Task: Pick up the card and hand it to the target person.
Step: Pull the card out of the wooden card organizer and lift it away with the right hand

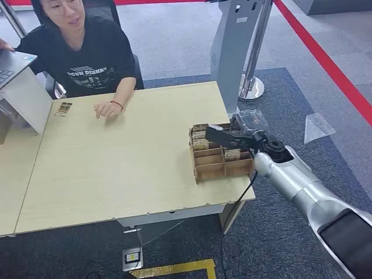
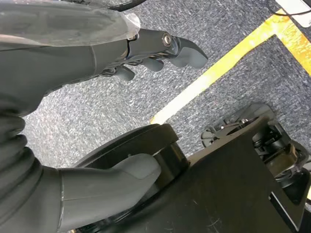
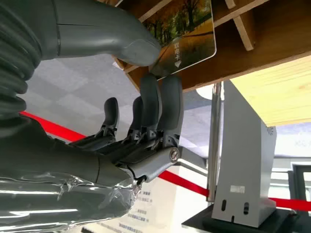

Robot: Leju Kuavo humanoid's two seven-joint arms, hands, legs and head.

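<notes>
right arm (image 1: 307, 186): you see a silver tube with a black panel near the shoulder end and a black joint ring at the wrist.
right hand (image 3: 146, 121): you get a grey ribbed cuff, a thick grey thumb, darker fingers, a silver screw at a knuckle and clear film over the back.
left hand (image 2: 110, 63): look for the same grey ribbed cuff and thumb, dark fingers, one screw and clear film on top.

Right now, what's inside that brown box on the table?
The box has compartments with cards standing in some. The right hand pinches one card there. The hand covers the back right slots, so their contents can't be seen.
</notes>
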